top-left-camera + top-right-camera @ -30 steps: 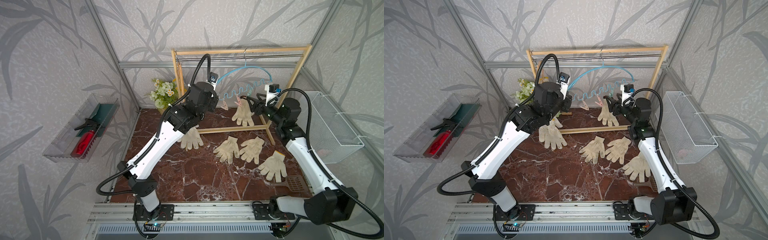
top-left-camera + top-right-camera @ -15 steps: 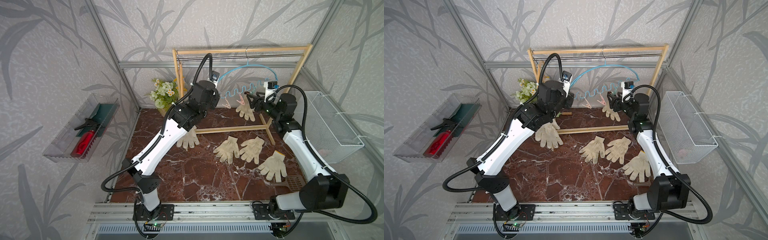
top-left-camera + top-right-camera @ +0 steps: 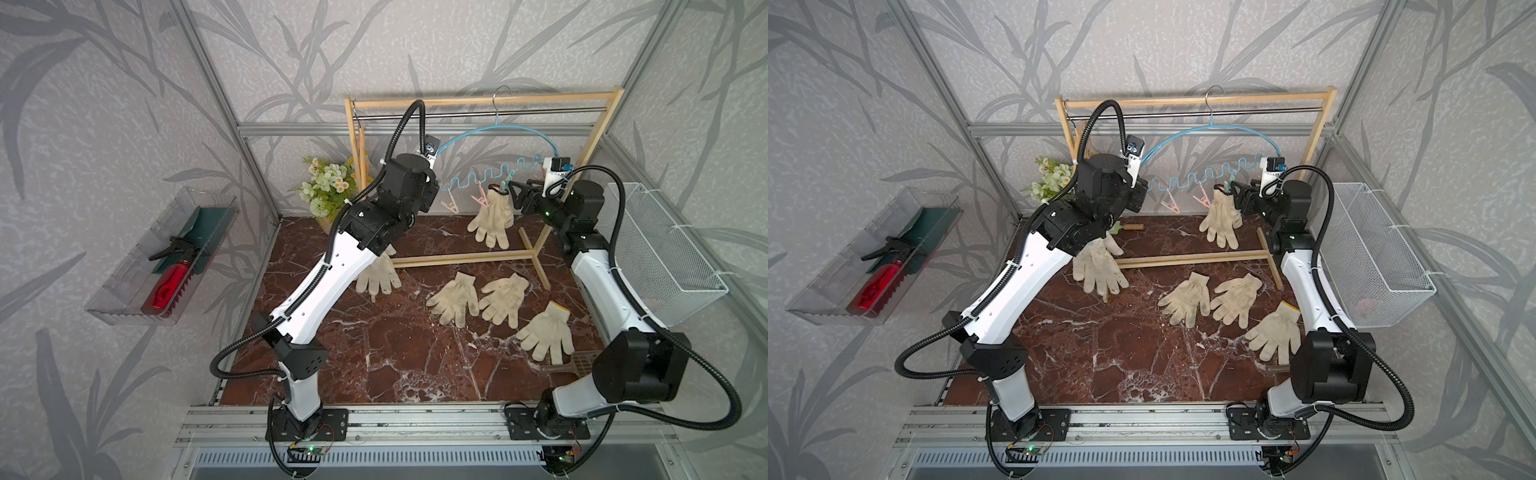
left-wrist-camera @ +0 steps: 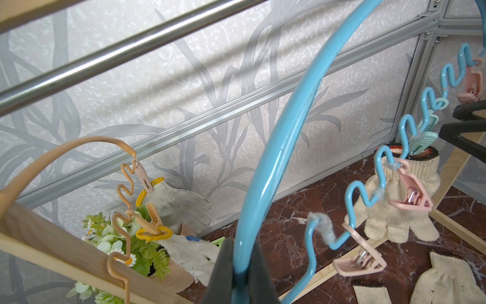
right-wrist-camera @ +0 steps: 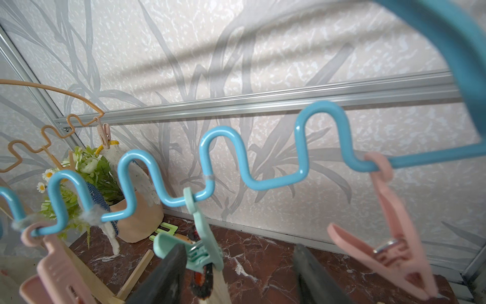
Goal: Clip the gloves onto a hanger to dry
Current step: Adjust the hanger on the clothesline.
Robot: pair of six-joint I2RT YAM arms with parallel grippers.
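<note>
Left arm (image 3: 332, 266) and right arm (image 3: 602, 291) have stretched back toward the blue hanger (image 4: 280, 150) since a second ago. Three loose gloves (image 3: 503, 299) lie on the counter (image 3: 374, 353), another half under the left arm. Beyond, the left tool (image 4: 240, 252) pinches the hanger's arc. The right tool (image 5: 235, 252) stands spread about the mint clip (image 5: 200, 252), which bites the cuff of a hanging glove (image 3: 492, 216). That clipping looks done; next, back out cleanly, fetch another.

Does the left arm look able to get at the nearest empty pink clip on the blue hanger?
Probably not yet. The left gripper is shut on the blue hanger, so it is occupied. The pink clip itself hangs free, with nothing blocking it.
</note>
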